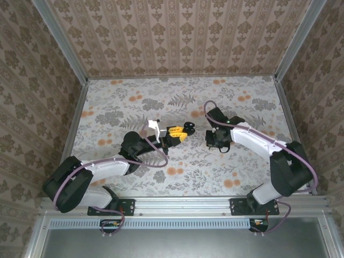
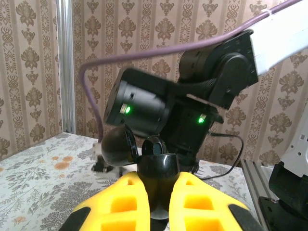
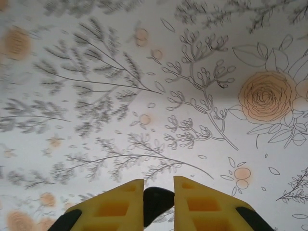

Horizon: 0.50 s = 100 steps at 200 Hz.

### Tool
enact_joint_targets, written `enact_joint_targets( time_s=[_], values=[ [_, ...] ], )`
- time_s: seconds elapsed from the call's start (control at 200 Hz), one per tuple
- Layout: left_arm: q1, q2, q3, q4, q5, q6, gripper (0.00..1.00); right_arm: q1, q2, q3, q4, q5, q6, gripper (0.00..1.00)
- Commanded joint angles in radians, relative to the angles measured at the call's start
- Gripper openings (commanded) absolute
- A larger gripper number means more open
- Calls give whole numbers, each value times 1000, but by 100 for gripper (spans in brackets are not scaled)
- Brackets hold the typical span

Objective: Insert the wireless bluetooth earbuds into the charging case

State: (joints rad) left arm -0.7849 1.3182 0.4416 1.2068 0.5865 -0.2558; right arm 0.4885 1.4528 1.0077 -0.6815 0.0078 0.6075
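Black, glossy charging case (image 2: pixel 161 163), lid open, sits clenched in the left end effector (image 2: pixel 160 182). Right of the case, the right end effector (image 3: pixel 159 187) pinches an earbud (image 3: pixel 156 202). The next move likely calls for aligning it over the case.

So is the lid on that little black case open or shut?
Open. The charging case, pinched in the left gripper, has its round lid swung up and off to one side.

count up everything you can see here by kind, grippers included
grippers: 2 (left gripper, right gripper)
black charging case: 1
black earbud: 1
total: 4
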Motion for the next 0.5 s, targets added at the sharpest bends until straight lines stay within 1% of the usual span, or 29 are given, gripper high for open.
enact_joint_targets(
  time_s=[0.0, 0.235, 0.495],
  values=[
    [-1, -28, -18, 6, -17, 26, 0, 16, -90, 23, 16, 32, 11, 16],
    [2, -55, -12, -25, -30, 53, 0, 46, -258, 44, 62, 52, 14, 14],
    [2, -57, 17, -28, -40, 89, 0, 96, -369, 72, 112, 51, 14, 13]
  ],
)
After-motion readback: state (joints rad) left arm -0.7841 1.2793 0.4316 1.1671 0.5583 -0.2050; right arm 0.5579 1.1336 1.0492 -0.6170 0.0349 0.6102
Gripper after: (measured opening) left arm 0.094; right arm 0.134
